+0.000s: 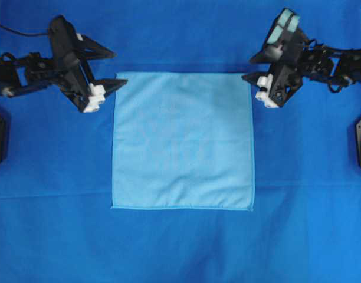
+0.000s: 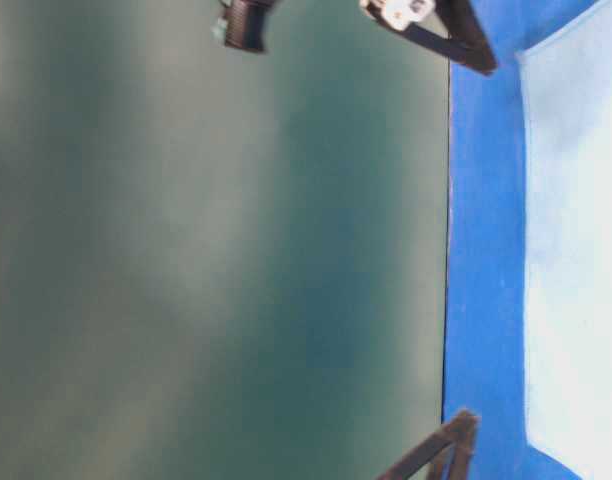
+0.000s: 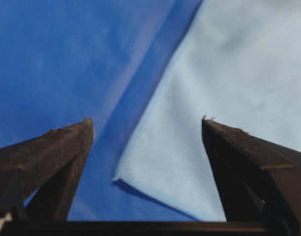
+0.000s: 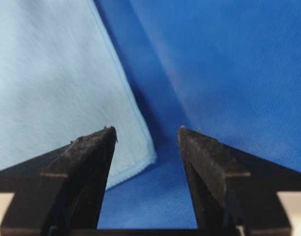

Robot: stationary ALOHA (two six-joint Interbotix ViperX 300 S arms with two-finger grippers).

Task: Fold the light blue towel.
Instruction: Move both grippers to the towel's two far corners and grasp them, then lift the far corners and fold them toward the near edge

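While the towel [image 1: 183,140] lies flat, the left gripper [image 1: 112,71] and right gripper [image 1: 246,68] flank its far corners, fingers spread and empty.

royal-blue backdrop cloth [image 1: 51,153] | covers table, 12 to 6 o'clock | crease line at 6 o'clock side

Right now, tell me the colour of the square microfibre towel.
Light sky blue, plain; the square microfibre towel shows best in the overhead view.
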